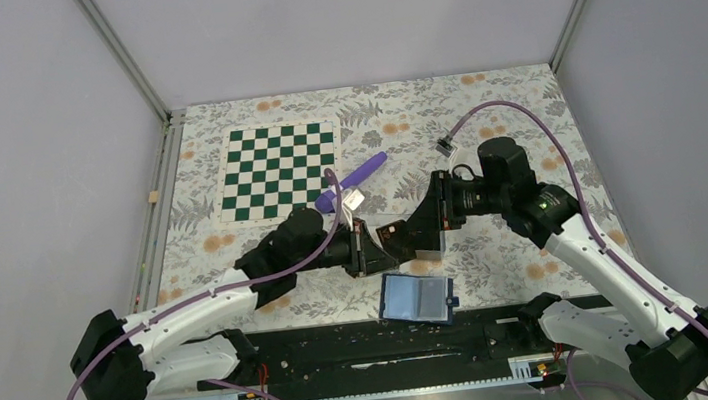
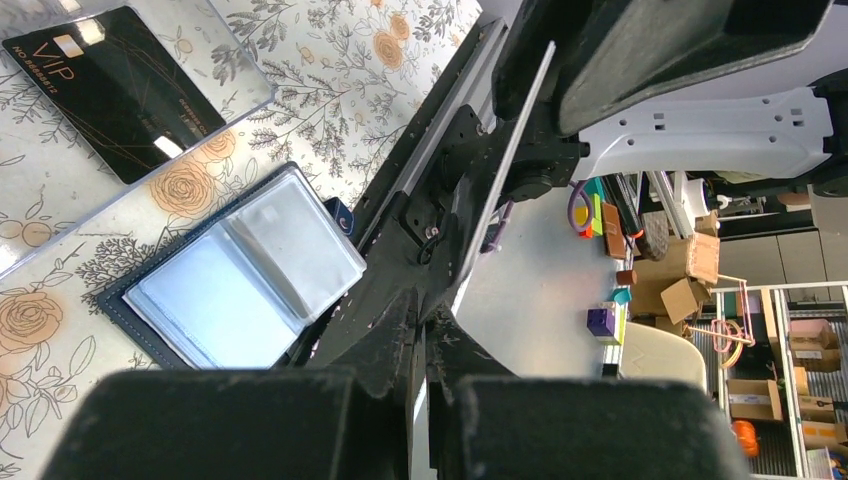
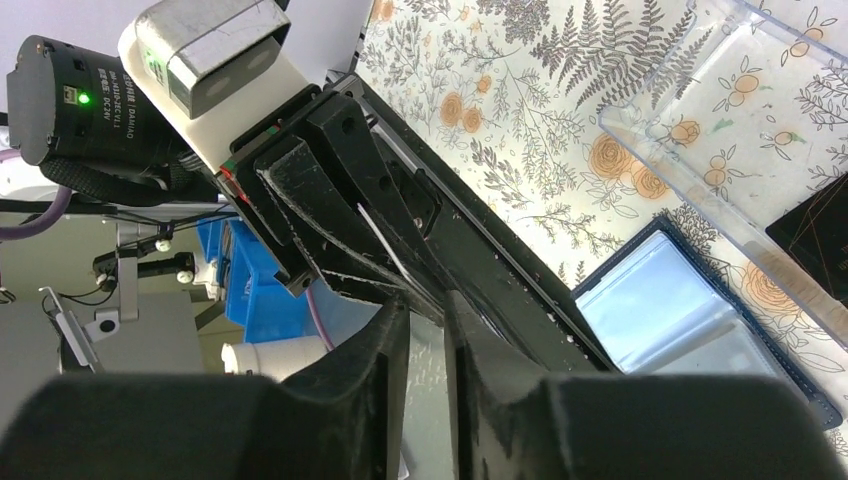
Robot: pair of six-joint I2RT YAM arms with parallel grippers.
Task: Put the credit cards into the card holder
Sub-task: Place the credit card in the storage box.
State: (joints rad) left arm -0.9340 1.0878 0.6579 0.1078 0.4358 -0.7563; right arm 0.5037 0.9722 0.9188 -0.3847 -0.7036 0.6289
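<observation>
Left wrist: left pincer (image 2: 428,345) clamped on credit card (image 2: 505,170); right pincer (image 3: 427,315) slightly apart astride it.

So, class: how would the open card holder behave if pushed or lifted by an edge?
The card holder lies open and flat, so it would probably slide, not tip. It looks thin and glossy; lifted, it likely flops at the fold.
</observation>
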